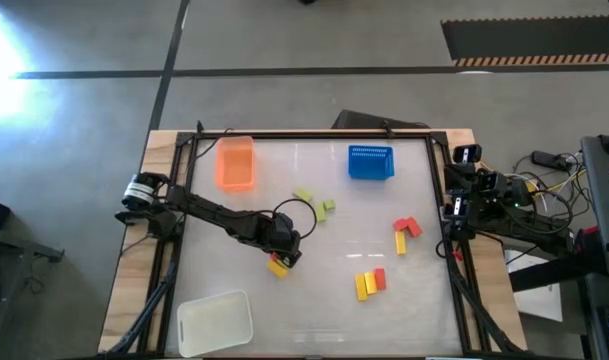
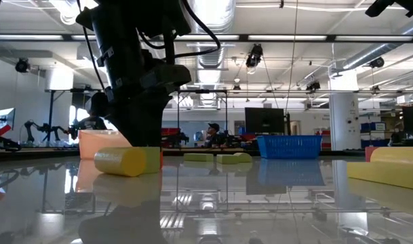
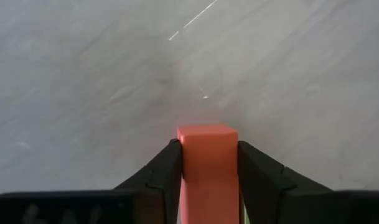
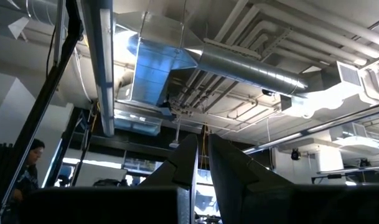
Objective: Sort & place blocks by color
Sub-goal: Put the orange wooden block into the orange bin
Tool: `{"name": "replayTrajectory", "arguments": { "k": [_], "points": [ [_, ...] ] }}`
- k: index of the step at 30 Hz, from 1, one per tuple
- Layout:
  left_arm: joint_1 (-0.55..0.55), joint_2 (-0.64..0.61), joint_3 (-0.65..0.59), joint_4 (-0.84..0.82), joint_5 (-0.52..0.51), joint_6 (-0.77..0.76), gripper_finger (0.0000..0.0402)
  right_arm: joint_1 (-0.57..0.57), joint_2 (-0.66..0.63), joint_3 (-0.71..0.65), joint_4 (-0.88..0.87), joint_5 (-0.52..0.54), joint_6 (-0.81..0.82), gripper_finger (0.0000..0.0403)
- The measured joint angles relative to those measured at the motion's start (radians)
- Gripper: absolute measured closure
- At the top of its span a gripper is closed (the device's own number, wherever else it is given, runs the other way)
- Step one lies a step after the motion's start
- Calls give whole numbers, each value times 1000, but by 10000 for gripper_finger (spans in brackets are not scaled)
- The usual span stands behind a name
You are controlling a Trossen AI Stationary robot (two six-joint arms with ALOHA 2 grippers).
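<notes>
table [image 1: 314,290] | orange tray [image 1: 235,163], blue tray [image 1: 370,162], white tray [image 1: 215,321]: nothing inside

Dark jointed left arm [image 1: 219,217], seemingly silver-collared base, looping black cable.

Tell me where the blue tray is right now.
In the high view the blue tray sits near the table's far edge, right of centre, with the orange tray to its left and the light green blocks nearer the middle.
</notes>
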Motion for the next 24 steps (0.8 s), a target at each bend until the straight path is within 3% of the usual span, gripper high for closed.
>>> {"name": "replayTrajectory", "arguments": {
  "k": [11, 19, 24],
  "points": [
    [12, -63, 13, -2, -3, 107, 294, 0, 0, 0, 0, 0, 0, 371],
    [32, -248, 16, -12, -17, 241, 294, 0, 0, 0, 0, 0, 0, 371],
    [-33, -368, 65, -36, 34, 242, 294, 0, 0, 0, 0, 1, 0, 371]
  ]
}}
